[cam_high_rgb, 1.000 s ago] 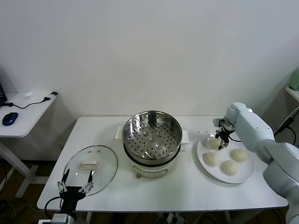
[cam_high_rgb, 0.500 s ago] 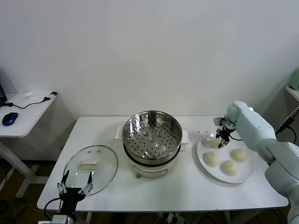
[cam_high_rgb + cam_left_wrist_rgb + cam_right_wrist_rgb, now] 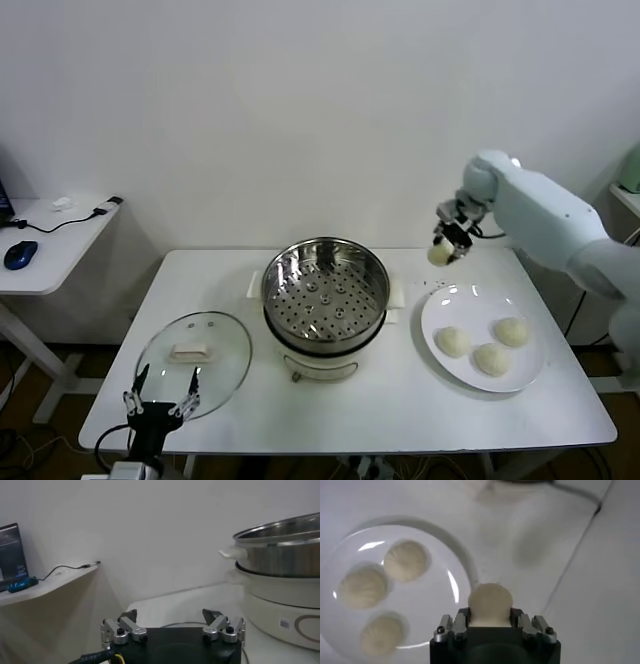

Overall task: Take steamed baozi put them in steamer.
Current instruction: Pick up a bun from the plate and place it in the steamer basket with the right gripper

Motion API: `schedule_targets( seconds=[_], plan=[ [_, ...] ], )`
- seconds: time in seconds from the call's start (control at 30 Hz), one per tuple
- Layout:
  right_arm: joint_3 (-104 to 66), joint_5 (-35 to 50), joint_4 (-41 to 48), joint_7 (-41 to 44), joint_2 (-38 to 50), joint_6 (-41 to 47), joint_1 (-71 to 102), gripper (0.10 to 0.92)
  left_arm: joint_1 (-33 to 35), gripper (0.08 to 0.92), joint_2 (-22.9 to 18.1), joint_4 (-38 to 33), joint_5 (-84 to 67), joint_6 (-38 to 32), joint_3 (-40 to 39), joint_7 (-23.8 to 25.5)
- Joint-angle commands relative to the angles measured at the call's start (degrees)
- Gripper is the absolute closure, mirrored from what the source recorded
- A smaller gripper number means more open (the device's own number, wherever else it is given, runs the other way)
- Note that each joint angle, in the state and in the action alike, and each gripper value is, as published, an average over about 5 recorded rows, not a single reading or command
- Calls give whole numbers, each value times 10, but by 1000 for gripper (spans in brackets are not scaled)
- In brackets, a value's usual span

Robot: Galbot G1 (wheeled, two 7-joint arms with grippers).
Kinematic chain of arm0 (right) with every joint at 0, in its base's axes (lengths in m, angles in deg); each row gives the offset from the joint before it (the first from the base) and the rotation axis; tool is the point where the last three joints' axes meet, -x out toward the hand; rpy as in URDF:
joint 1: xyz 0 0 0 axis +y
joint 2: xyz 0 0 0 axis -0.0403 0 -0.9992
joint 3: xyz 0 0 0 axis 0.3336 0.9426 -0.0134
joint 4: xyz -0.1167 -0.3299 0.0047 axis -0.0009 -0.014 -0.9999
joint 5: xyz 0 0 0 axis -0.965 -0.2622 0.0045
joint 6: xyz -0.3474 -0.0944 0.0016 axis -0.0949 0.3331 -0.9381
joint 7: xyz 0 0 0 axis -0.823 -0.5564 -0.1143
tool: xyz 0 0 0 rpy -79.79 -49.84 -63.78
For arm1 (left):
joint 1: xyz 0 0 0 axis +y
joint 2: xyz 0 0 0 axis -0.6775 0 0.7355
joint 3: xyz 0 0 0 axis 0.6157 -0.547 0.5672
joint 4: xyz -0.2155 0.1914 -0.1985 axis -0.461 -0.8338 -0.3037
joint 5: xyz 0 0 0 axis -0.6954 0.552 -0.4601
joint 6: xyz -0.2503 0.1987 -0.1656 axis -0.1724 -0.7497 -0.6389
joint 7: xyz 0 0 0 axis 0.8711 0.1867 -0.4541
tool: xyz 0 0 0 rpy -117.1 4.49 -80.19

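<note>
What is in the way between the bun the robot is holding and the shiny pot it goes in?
Nothing visible. The right gripper holds the bun up in the air, beside the steamer. Only bare table lies between them, and the steamer's top is open. Its glass lid lies off on the far side.

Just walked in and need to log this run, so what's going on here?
The robot is moving buns from a plate into the steamer. Its right claw is shut on one bun, held in the air above the table between plate and steamer. Three buns remain on the plate, and the steamer basket holds none. The left claw hangs open near the glass lid.
</note>
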Motion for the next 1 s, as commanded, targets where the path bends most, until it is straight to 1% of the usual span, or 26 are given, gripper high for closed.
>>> schedule_targets(
  seconds=[0.03,0.1,0.2,0.33,0.5,0.63,0.8,1.0],
  plan=[
    [59,-41,-96,-2,-95,-148,-112,491,7,177,2,-7,0,1,0,1],
    [54,-46,-108,-7,-113,-158,-107,491,9,177,4,-7,1,1,0,1],
    [41,-75,-109,-20,-141,-179,-86,491,11,177,5,-8,1,1,0,1],
    [28,-132,-104,-39,-167,-200,-38,491,14,177,5,-8,1,0,1,0],
    [1,-230,-98,-68,-178,-226,32,491,20,177,8,-9,1,-2,3,-1],
    [-16,-281,-83,-83,-185,-234,76,490,22,177,10,-9,1,-2,4,-1],
    [-26,-305,-68,-87,-189,-234,109,483,22,177,11,-9,1,-2,6,-1],
    [-33,-314,-49,-91,-191,-229,126,482,22,177,11,-6,1,-2,5,-1]
  ],
)
